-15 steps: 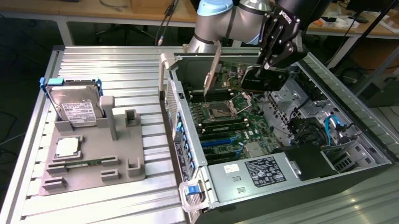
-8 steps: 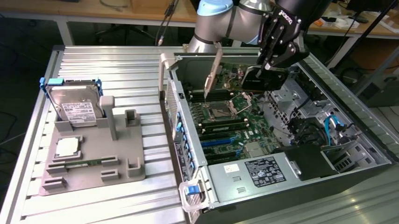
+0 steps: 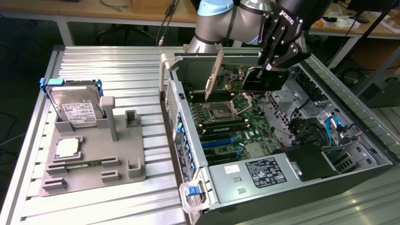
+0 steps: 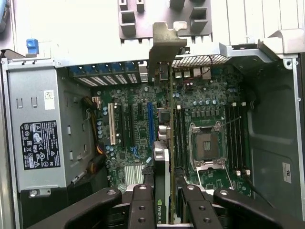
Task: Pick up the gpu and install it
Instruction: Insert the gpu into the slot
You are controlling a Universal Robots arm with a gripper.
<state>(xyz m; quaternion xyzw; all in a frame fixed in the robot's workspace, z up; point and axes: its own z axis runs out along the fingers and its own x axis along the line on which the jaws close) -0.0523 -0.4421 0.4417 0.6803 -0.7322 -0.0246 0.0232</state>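
Note:
My gripper (image 3: 270,65) is shut on the gpu (image 3: 262,79), a dark card with a silvery metal bracket (image 3: 214,75). I hold it in the air above the open computer case (image 3: 350,117), over the far part of the motherboard (image 3: 231,126). In the wrist view the gpu (image 4: 164,143) runs edge-on away from my gripper (image 4: 164,193), and its bracket (image 4: 167,43) reaches the case's slotted rear wall. The fingers (image 4: 142,202) press on both sides of the card. Under the card lie the expansion slots (image 4: 150,124) and, to one side, the open CPU socket (image 4: 207,143).
A grey fixture tray (image 3: 93,159) on the slatted metal table at the exterior view's left holds a hard drive in a blue frame (image 3: 75,105), a CPU (image 3: 67,147) and a RAM stick (image 3: 81,164). The power supply (image 3: 250,173) fills the case's near end. Cables (image 3: 331,126) lie in the case at the exterior view's right.

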